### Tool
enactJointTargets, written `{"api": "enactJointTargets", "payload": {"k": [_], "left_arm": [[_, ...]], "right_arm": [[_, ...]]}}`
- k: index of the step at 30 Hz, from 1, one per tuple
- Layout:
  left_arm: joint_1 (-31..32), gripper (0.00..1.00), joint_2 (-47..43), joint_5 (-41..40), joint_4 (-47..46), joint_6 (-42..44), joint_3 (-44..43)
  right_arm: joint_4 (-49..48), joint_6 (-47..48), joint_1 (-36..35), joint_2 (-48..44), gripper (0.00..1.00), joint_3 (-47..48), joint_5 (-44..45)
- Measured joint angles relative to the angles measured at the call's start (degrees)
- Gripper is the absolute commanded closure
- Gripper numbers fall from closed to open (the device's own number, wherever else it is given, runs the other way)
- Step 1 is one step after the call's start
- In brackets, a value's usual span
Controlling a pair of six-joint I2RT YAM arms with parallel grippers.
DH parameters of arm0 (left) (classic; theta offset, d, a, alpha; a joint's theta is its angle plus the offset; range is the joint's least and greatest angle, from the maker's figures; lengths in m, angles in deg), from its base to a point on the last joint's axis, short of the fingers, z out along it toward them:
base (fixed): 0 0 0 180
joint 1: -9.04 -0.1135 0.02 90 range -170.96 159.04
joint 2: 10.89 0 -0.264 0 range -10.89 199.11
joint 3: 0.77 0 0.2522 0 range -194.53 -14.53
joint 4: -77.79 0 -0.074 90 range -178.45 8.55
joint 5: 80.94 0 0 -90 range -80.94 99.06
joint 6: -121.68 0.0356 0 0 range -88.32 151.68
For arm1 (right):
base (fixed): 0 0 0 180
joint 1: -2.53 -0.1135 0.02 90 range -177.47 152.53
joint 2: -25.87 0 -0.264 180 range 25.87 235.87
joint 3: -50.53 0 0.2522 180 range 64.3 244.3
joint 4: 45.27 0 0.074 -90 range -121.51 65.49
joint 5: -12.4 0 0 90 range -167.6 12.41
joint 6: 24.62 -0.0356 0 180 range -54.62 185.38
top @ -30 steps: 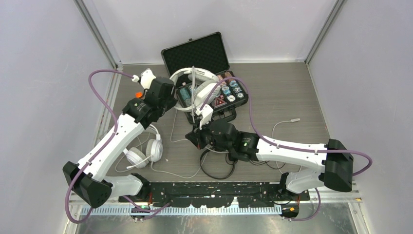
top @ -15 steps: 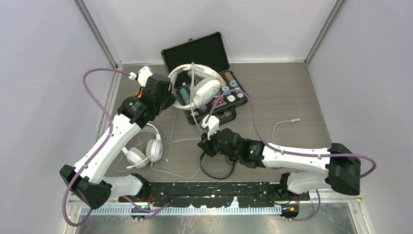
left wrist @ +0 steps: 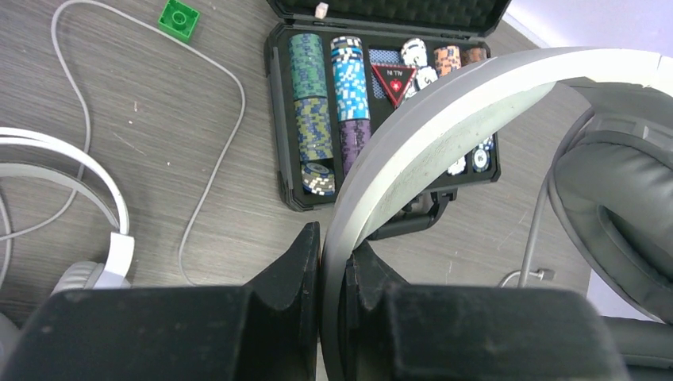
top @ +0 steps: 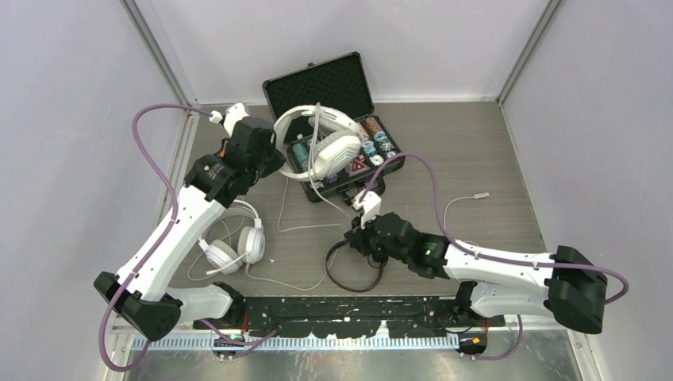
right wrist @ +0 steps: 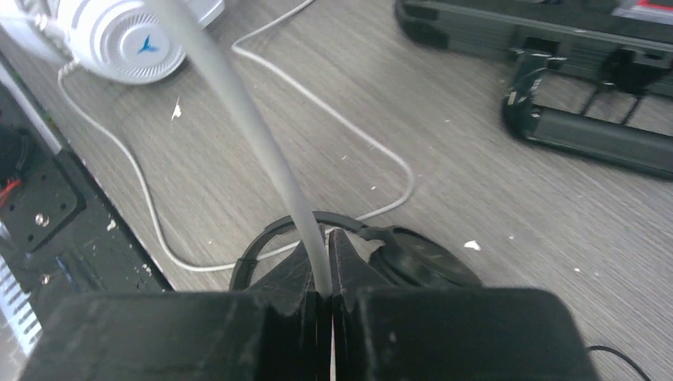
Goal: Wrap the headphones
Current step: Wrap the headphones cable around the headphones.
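Headphones (top: 337, 151) band in L end effector (left wrist: 333, 254), cord (right wrist: 230, 95) in R end effector (right wrist: 321, 250)

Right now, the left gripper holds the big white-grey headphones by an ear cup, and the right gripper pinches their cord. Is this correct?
Not quite: the left wrist view shows the left gripper holding the white-grey headphones by the headband, not an ear cup. The right gripper does pinch their cord.

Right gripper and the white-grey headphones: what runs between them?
The white-grey headphones' grey cord, pinched in the right gripper's jaws; right wrist view shows it.
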Motion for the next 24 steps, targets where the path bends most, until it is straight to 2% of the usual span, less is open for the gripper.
{"api": "enactJointTargets", "payload": {"k": [5, 9, 15, 21, 24], "left_arm": [[-0.81, 1.0, -0.68, 3.91, 1.07, 2.78, -0.94], [-1.49, 1.0, -2.99, 11.52, -0.22, 4.33, -0.07], [-1.49, 1.0, -6.12, 22.05, -4.26, 3.96, 3.56], [-1.51, 1.0, -9.05, 27.87, -7.5, 0.98, 7.72], [-1.51, 1.0, -9.42, 30.14, -8.41, 1.55, 7.78]], "right_arm": [[-1.25, -1.7, 7.19, -3.96, 0.91, -2.47, -1.9], [-3.34, -2.78, 12.33, -5.46, 0.91, -2.86, -5.27], [-5.31, -2.89, 13.07, -5.86, 0.91, -2.34, -8.74], [-6.25, -2.89, 13.14, -5.03, 0.9, -1.25, -10.05], [-6.82, -2.86, 13.16, -4.48, 0.87, -0.42, -10.47]]}}
